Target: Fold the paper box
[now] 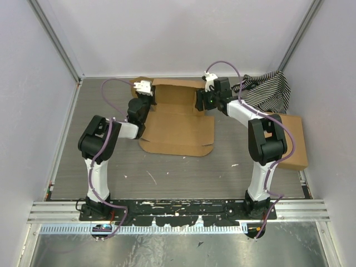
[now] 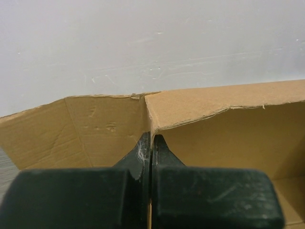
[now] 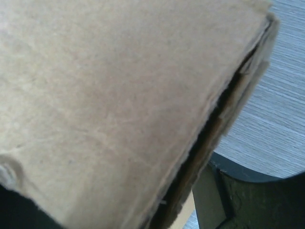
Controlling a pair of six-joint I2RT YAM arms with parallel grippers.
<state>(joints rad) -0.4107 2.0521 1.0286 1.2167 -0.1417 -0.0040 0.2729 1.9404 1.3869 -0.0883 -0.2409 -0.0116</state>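
Note:
The paper box is a brown die-cut cardboard sheet at mid-table, its lid panel flat toward the front and its walls raised at the back. My left gripper is at the box's left rear corner. In the left wrist view its fingers are shut on the thin edge of an upright wall of the box. My right gripper is on the box's right wall. In the right wrist view a doubled-over cardboard wall fills the space between the fingers, and one finger shows at the lower right.
A black-and-white striped cloth lies at the back right corner. A larger brown cardboard box sits by the right wall, behind my right arm. White walls close in the table on three sides.

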